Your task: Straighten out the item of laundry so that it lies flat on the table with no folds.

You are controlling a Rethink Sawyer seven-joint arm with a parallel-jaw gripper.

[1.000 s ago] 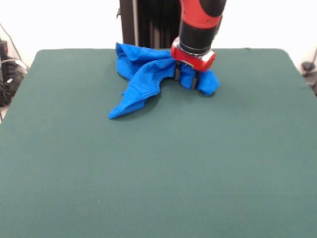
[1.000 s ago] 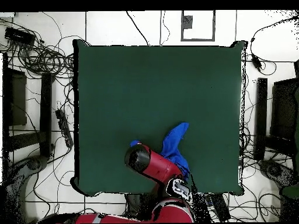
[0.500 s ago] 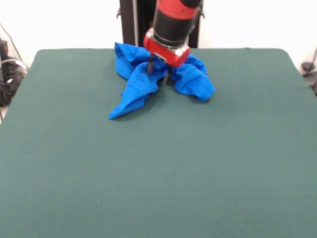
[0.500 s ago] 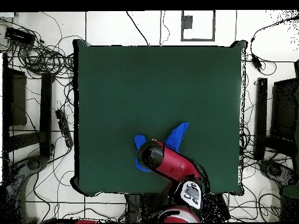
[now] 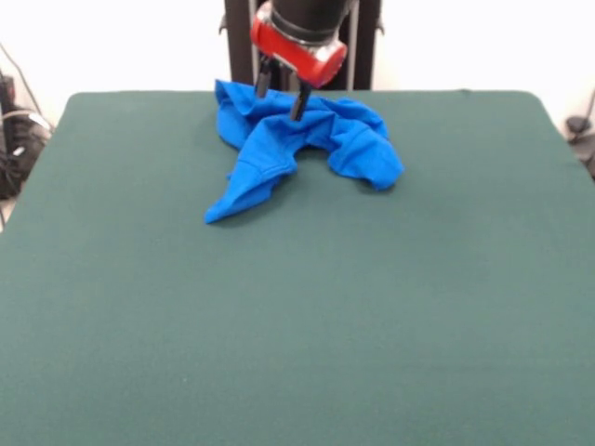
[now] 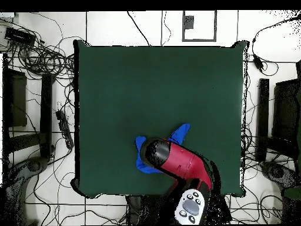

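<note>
Tool (image 5: 280, 97) at upper centre of frame, fingers apart & holding nothing, tips just over the crumpled T-shirt (image 5: 297, 139), prob. lining up a fresh pinch. Shirt bunched w/ many folds near top edge of bench (image 5: 297, 325), one flap trailing lower left; far from flat.

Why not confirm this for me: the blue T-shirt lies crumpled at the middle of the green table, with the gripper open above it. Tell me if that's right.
One thing is wrong: the blue T-shirt is not at the middle. The front view shows it crumpled near the far edge of the green table, by the robot. The rest holds: the gripper is open above it.
</note>
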